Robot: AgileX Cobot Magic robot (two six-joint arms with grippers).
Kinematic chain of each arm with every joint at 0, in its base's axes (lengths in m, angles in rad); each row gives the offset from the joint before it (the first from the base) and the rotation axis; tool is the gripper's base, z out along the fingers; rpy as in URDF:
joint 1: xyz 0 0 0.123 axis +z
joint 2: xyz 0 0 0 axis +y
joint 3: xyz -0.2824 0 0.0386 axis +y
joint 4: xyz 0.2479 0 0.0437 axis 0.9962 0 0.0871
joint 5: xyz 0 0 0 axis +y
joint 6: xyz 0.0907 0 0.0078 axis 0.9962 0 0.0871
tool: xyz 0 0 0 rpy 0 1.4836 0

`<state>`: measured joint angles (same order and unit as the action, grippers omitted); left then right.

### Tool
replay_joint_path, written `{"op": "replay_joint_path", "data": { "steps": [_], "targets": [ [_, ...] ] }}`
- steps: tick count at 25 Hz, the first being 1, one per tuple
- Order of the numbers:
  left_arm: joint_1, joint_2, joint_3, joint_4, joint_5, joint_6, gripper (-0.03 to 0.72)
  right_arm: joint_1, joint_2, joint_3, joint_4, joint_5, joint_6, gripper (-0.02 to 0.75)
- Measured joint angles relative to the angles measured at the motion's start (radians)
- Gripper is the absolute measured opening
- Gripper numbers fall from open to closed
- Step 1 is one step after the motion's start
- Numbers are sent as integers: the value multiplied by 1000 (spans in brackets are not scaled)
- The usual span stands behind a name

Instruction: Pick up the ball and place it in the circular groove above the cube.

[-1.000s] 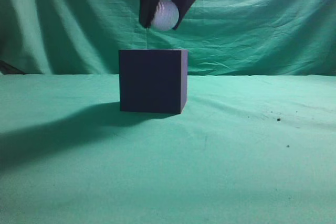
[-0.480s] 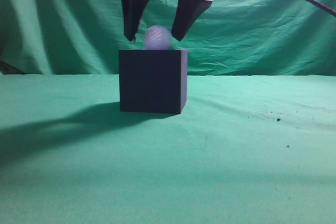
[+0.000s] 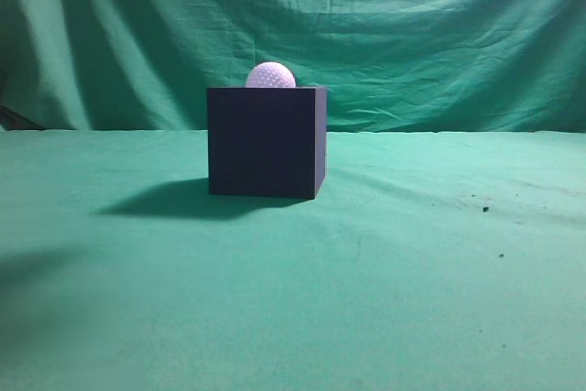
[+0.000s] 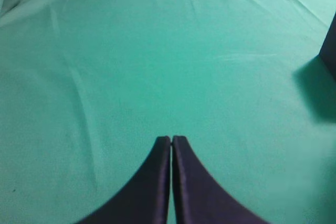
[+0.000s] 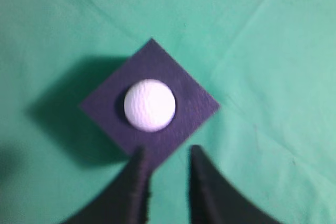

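Ball (image 5: 149, 105): seated atop cube (image 5: 149, 106), seen from above.
Right gripper (image 5: 167, 174): apart, empty, above cube.
Left gripper (image 4: 171, 150): together; cube edge only.

A: What covers the table (image 3: 412, 299)?

B: Green cloth, matt, with soft creases and a few dark specks. The backdrop (image 3: 458, 43) looks like the same cloth, hanging in folds.

A: And the ball (image 5: 149, 105)?

B: White and dimpled all over, like a golf ball, with a faint sheen.

A: The cube (image 3: 265, 142)?

B: Dark, matt, flat-faced; its top looks slightly grainy in the right wrist view, though that view is blurred.

A: The tools?

B: The left tool (image 4: 171, 142) and right tool (image 5: 167, 153) have dark, smooth, matt fingers; what they are made of I cannot tell.
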<state>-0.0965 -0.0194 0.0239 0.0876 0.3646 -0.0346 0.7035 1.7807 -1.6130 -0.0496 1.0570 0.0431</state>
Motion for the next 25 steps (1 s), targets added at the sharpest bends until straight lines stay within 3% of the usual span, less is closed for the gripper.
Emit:
{"op": "replay_joint_path", "data": {
  "steps": [1,4,8,13,25],
  "targets": [
    [0,0,0,0,0,0,0,0,-23,0,-2,26,5,92],
    [0,0,0,0,0,0,0,0,-111,0,-7,106,21,0],
    [0,0,0,0,0,0,0,0,-227,12,-9,173,62,0],
    [0,0,0,0,0,0,0,0,-428,168,-10,177,106,0],
    [0,0,0,0,0,0,0,0,-904,675,24,-108,121,0]
  ]
}}
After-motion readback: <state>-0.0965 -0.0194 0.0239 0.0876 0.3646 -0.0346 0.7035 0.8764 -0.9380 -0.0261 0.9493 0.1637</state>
